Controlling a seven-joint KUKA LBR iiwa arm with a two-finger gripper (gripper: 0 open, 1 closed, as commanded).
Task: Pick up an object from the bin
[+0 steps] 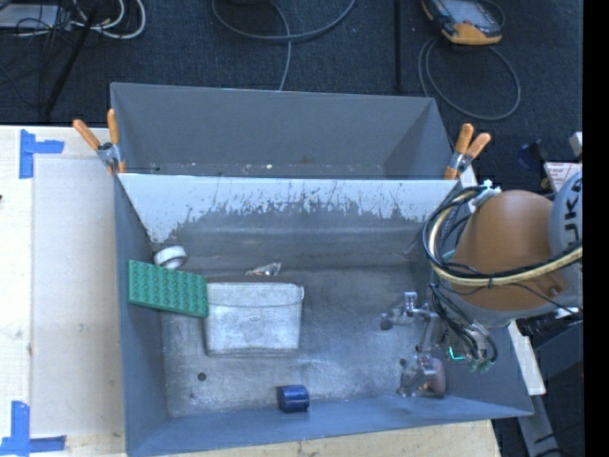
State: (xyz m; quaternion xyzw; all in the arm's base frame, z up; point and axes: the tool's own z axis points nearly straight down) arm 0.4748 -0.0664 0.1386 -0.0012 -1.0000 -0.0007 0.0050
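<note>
My gripper hangs low at the right end of the bin, above bare floor. Its two metal fingers stand apart, open, with nothing between them. The nearest loose thing is a small blue cylinder, lying near the bin's front wall well to the left of the gripper. A grey rectangular tub lies in the middle of the bin, further left.
A green textured pad rests at the left, overlapping the grey tub's corner. A small white round thing sits just behind it, and a small pale scrap lies by the back slope. The arm with its orange dome stands over the bin's right rim.
</note>
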